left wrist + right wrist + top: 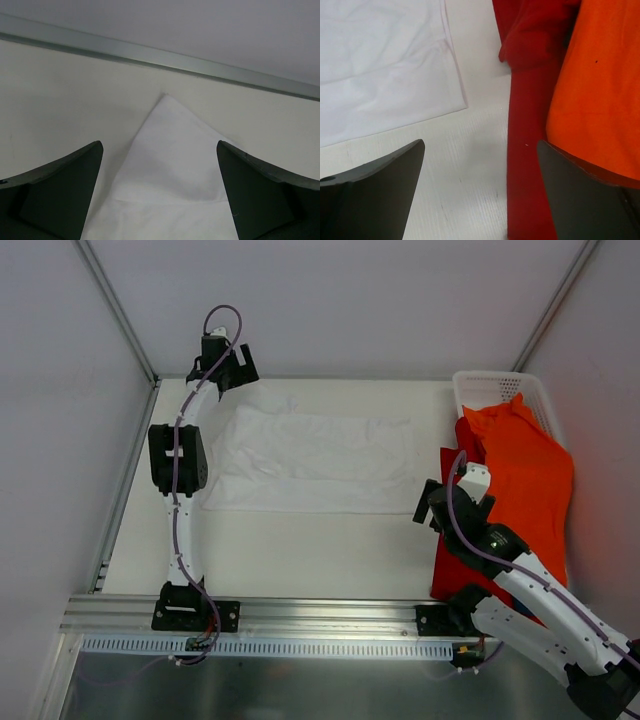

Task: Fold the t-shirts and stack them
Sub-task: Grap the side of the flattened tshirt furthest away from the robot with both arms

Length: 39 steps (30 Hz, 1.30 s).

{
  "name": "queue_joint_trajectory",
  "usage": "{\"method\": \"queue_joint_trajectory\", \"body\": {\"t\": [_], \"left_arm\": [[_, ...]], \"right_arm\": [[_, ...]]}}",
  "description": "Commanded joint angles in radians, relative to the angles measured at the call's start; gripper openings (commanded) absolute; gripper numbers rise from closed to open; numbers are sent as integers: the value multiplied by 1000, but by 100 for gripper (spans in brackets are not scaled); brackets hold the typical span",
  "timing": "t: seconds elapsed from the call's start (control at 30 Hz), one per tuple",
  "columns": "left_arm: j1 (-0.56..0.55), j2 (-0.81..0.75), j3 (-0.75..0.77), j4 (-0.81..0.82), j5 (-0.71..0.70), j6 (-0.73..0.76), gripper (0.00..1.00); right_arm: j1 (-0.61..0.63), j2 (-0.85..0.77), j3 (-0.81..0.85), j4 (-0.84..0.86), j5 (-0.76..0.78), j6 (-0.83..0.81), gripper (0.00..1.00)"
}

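The white t-shirt (310, 460) lies spread flat in the middle of the table. My left gripper (232, 365) is open above its far left corner, and that corner (170, 165) shows between the fingers. The orange t-shirt (525, 480) lies on the red t-shirt (455, 550) at the right, half out of the basket. My right gripper (440, 502) is open and empty over the red shirt's left edge; the red shirt (527, 150), orange shirt (600, 90) and white shirt's corner (385, 70) show in the right wrist view.
A white mesh basket (495, 388) stands at the far right corner. White walls close in the table on the left, back and right. A metal rail (300, 615) runs along the near edge.
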Motion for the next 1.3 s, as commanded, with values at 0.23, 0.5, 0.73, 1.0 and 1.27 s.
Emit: {"method": "queue_joint_trajectory", "body": {"t": [0.23,0.5,0.73,1.0,1.27], "left_arm": [[59,125,194,14,69,109,99],[71,207,255,14,230,-1,99],[74,270,272,17,333,-150,99],[74,313,289,35,419,-241,99],[74,325,291,58,473,-261,86]], "right_arm": [[16,9,-23,71,-31,1,99],[22,52,-25,98,-40,23,100],[30,25,-23,69,-37,40,100],[33,-50,-26,20,-22,58,100],[34,-66,-31,5,-16,64,100]]}}
